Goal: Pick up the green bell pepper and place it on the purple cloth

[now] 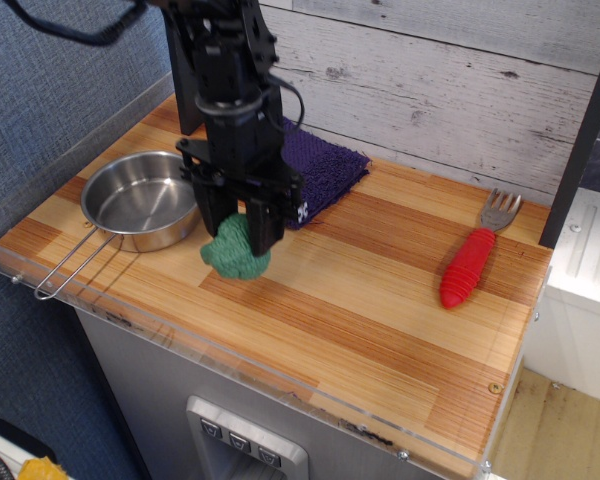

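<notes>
Gripping the green bell pepper [235, 250], my gripper [237, 228] sits left of frame centre, just above the worktop [360, 300]. I see the purple cloth [325, 170] behind it, toward the upper middle.

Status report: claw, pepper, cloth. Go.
Claw shut on pepper, low over the wood between pan and cloth. Cloth behind the arm, nothing seen on it. Fork far off, no obstacle.

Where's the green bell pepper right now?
The green bell pepper sits between the gripper fingers at the table's front left, just right of the steel pan and in front of the purple cloth.
</notes>
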### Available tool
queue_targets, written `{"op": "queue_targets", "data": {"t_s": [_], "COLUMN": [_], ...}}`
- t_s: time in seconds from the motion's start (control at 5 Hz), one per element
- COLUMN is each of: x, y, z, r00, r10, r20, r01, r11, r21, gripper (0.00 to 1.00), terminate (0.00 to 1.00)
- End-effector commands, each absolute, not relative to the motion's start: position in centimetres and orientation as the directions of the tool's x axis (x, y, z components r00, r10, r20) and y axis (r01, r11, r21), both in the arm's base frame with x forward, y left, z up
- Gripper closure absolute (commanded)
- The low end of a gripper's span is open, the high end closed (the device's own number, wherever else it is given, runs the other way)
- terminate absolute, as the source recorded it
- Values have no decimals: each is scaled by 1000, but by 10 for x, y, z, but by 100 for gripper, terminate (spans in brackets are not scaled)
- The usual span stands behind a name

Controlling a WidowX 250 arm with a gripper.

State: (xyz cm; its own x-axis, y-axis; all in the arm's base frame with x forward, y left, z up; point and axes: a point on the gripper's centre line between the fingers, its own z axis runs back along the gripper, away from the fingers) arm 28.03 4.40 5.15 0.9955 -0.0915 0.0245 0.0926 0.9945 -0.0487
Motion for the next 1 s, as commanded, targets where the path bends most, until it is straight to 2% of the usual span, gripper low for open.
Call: {"op": "queue_targets", "data": {"t_s": [0.0, 0.4, 0.8], "x": [304, 340, 373], "y": [68, 90, 81], "z": [96, 108, 84], "r00": [981, 968, 978], "r10": [-26, 19, 5], "r20": [191, 249, 209], "r01": [38, -5, 5], "r11": [997, 998, 999], "r21": [-60, -57, -46], "gripper": [100, 100, 100], "terminate": [0, 0, 0]}}
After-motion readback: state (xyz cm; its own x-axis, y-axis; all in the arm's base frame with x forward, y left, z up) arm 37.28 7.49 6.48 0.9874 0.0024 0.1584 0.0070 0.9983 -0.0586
